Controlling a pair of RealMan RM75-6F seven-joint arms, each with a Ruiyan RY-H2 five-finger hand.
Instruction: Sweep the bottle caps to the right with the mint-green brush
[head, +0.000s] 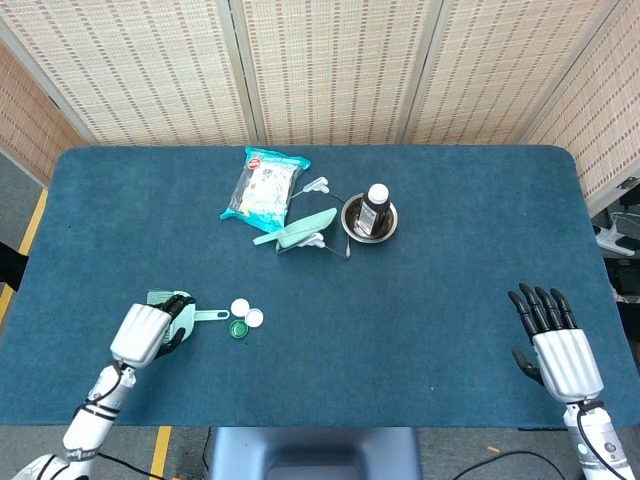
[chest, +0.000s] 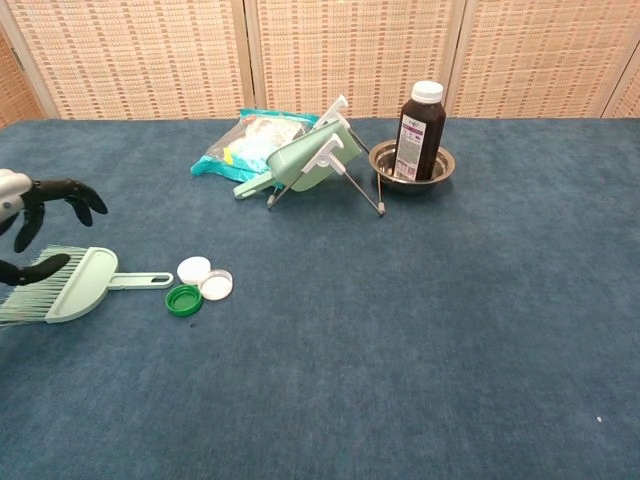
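Head view is showing the left hand (head: 150, 331) hovering over the mint-green brush (head: 178, 316), which is lying flat on the blue worktop (head: 420, 290) near its front left. From the chest view, the left hand (chest: 30, 215) is holding nothing, its dark fingers (chest: 75, 196) spread and curved above the bristle end of the brush (chest: 75, 284); whether they are touching it cannot be told. Three bottle caps (head: 241, 318), two white and one green, are lying bunched together just beside the tip of the brush handle. The right hand (head: 556, 344) is hovering over the front right edge of the worktop, fingers apart, holding nothing.
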